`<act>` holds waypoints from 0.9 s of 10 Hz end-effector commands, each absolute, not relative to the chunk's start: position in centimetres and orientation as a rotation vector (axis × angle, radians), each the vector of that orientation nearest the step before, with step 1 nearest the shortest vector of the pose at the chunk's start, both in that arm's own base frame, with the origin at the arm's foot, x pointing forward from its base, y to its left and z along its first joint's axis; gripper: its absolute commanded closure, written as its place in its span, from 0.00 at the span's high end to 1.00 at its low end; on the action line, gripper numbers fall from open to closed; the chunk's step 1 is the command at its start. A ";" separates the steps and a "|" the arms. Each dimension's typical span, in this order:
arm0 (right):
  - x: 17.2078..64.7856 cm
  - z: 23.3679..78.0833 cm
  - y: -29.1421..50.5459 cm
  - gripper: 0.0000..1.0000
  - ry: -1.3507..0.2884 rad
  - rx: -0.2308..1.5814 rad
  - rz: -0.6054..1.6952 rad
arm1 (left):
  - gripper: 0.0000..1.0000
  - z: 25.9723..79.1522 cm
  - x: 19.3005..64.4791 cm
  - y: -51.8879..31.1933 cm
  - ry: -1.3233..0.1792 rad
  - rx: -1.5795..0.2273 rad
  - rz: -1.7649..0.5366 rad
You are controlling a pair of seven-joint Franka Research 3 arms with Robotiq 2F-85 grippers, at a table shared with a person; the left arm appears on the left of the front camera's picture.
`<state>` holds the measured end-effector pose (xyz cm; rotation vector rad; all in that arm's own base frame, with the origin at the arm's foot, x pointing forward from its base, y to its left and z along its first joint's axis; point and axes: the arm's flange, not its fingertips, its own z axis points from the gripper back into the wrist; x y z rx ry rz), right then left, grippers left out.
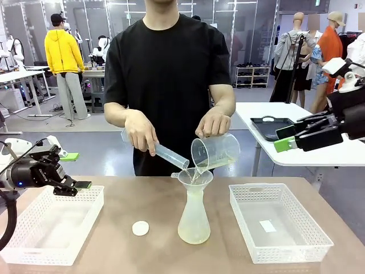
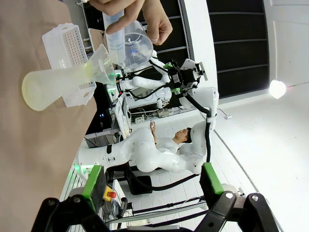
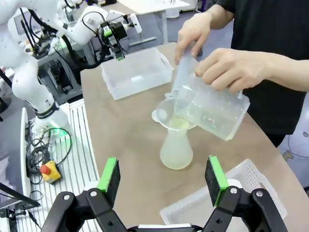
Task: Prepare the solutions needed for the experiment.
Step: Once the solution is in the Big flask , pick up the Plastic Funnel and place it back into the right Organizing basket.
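The solutions [image 1: 194, 233] lay pale yellow in the body of a clear conical flask [image 1: 194, 214]. The flask stood upright near the middle of the brown surface [image 1: 154, 254], between two white baskets. A clear funnel [image 1: 195, 178] sat in the flask's neck. More of the yellowish liquid ran into the funnel from the lip of a clear beaker [image 1: 219, 149], which the person's left hand [image 1: 212, 123] gripped from above and tipped over it. The person's right hand [image 1: 141, 132] held a clear measuring cylinder [image 1: 166, 154] on a slant, its mouth at the funnel's rim. Whether anything flowed from the cylinder could not be told.

A small round white cap [image 1: 140, 228] lay on the surface just beside the flask, on the side of the left basket [image 1: 51, 225]. The right basket [image 1: 240, 208] had a small white piece [image 1: 267, 226] flat on its floor.

The left claw [image 1: 77, 170] hung over the far corner of the left basket, well apart from the flask. Its jaws were spread and nothing lay between the green pads [image 2: 94, 181]. The right claw [image 1: 283, 138] hovered off to the right, above the level of the surface. Its jaws were likewise apart and empty, and its fingers pointed toward the middle. From its wrist, the flask and the tipped beaker stood farther off, beyond the parted pads [image 3: 216, 174].
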<state>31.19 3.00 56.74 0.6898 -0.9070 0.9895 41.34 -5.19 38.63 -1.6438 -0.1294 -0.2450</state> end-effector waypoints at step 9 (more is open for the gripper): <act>38.1 51.6 0.9 0.89 -0.694 1.072 0.657 | 1.00 38.9 41.4 -5.2 -0.135 -1.659 -0.247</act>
